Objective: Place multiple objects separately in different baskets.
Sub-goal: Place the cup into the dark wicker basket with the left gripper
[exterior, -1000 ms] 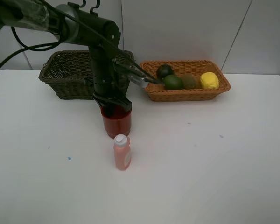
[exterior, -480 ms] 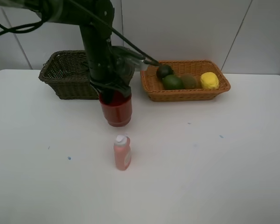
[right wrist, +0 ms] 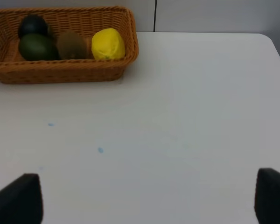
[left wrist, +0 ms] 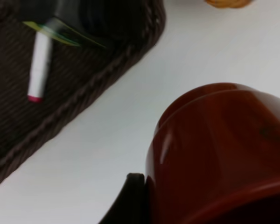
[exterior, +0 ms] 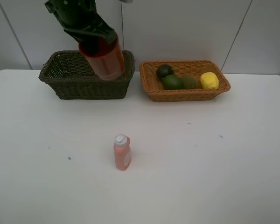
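Two woven wicker baskets stand side by side at the far edge of the white bench (exterior: 186,177). Over the deep, dark olive-brown basket (exterior: 65,81) the left gripper (exterior: 94,37) holds a red plastic cup (exterior: 104,58) in the air, clamped shut on its rim, the cup tilted with its base toward the basket's right end. In the left wrist view the cup (left wrist: 219,154) fills the foreground, and beyond it a white marker with a red tip (left wrist: 38,65) lies on the dark basket's floor (left wrist: 14,116), next to a black bottle with a yellow-green label (left wrist: 70,18).

Beside it, the shallower orange-tan basket (exterior: 186,95) carries four fruits in a row: a dark round fruit (exterior: 164,71), a green lime (exterior: 173,82), a brown kiwi (exterior: 189,81) and a yellow lemon (exterior: 209,80) at the right end. They sit close together, the lime touching the dark fruit.

Nearer the front, a pink bottle with a white cap (exterior: 122,152) stands upright on the bare bench, well apart from both baskets.

At the right wrist, the right gripper (right wrist: 149,198) hangs over open bench with its dark fingertips (right wrist: 18,198) spread wide and nothing between them.
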`<state>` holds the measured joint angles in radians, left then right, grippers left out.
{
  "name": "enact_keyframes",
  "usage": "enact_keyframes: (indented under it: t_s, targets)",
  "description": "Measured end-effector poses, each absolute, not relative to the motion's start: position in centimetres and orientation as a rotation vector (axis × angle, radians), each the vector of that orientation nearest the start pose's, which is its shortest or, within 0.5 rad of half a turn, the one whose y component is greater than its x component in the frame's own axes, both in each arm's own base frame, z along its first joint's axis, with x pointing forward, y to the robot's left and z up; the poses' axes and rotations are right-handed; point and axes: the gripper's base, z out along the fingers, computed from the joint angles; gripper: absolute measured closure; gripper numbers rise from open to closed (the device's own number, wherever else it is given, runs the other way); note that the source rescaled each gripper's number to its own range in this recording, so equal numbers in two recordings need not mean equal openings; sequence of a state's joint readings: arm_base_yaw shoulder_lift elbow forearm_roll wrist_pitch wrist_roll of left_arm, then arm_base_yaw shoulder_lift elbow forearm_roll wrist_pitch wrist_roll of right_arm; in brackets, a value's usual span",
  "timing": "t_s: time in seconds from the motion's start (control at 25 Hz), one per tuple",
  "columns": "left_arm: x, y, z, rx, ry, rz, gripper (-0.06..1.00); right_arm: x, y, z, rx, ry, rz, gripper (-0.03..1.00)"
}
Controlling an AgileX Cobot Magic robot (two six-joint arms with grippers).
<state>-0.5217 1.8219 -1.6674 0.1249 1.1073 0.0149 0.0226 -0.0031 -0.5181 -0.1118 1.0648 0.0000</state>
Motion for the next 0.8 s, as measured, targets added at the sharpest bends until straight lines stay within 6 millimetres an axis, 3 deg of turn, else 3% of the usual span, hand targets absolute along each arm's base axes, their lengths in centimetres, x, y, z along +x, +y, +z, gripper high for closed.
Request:
enact_keyframes:
  t_s: [0.52,0.64,0.8]
  targets:
    - [39.5,-10.2,32.0,0.099,2.533,-0.008,0.94,-0.8,-0.9,28.2,-0.016,2.024,-0.119,-0.02]
    - [40.5,-8.8,31.1,0.042,2.540,0.005,0.94,-0.8,-0.9,28.2,-0.016,2.024,-0.119,-0.02]
    - [42.1,-7.5,28.1,0.002,2.602,0.037,0.94,-0.8,-0.9,28.2,-0.016,2.024,-0.119,-0.02]
